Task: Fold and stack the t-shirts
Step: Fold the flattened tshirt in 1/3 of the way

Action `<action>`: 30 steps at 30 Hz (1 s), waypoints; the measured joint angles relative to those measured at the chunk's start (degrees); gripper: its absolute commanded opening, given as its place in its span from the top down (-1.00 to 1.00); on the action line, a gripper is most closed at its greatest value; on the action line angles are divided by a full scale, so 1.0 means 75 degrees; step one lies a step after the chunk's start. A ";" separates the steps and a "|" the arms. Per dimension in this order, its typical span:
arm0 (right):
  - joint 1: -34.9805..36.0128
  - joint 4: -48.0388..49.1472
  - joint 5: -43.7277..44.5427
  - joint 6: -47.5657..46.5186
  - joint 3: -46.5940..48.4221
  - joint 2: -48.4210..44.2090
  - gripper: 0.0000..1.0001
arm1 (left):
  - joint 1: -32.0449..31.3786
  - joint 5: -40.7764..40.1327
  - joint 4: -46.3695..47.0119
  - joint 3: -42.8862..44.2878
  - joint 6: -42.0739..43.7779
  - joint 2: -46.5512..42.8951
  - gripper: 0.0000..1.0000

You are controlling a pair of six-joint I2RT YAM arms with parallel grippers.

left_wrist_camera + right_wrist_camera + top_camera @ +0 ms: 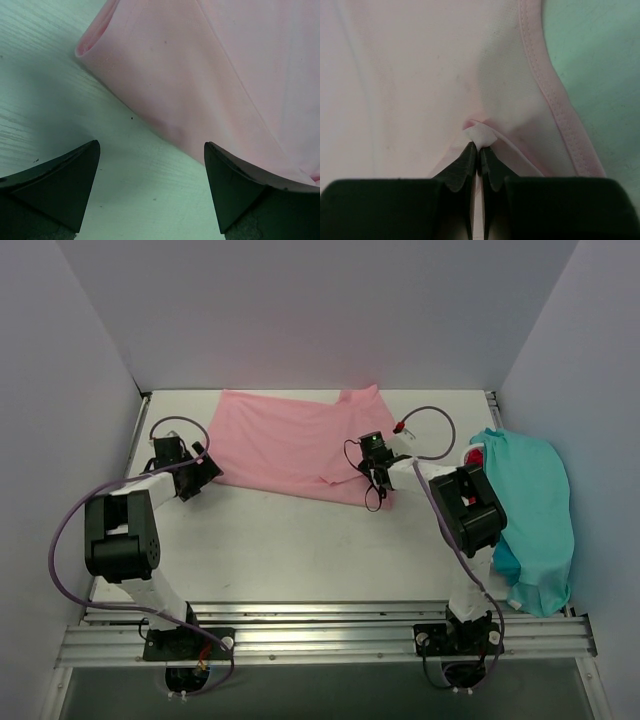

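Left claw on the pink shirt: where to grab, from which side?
I'd pinch the pink shirt at its left edge, sliding in low from the table side. That edge lies flat and exposed straight ahead of the open left claw; the right claw pinches the opposite side.

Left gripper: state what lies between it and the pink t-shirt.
Only bare table separates the left gripper from the pink t-shirt, seen in the left wrist view.

Your light is soft and even; wrist views tint greenish, with a dim shadow on the table [40, 90] by the left fingers [55, 185].
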 measured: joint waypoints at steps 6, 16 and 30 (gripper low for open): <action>-0.0015 -0.0012 -0.0003 0.0003 0.0000 -0.0006 1.00 | 0.0015 -0.0006 -0.0003 0.0000 0.0000 0.0009 -0.88; -0.0236 -0.0396 -0.0117 0.0041 0.0332 -0.0079 1.00 | 0.0015 -0.0029 0.0003 0.0026 0.0000 0.0073 -0.88; -0.1373 0.0265 -0.1652 0.0691 0.3984 0.2401 -0.99 | 0.0015 -0.0032 0.0000 0.0111 0.0012 0.0146 -0.88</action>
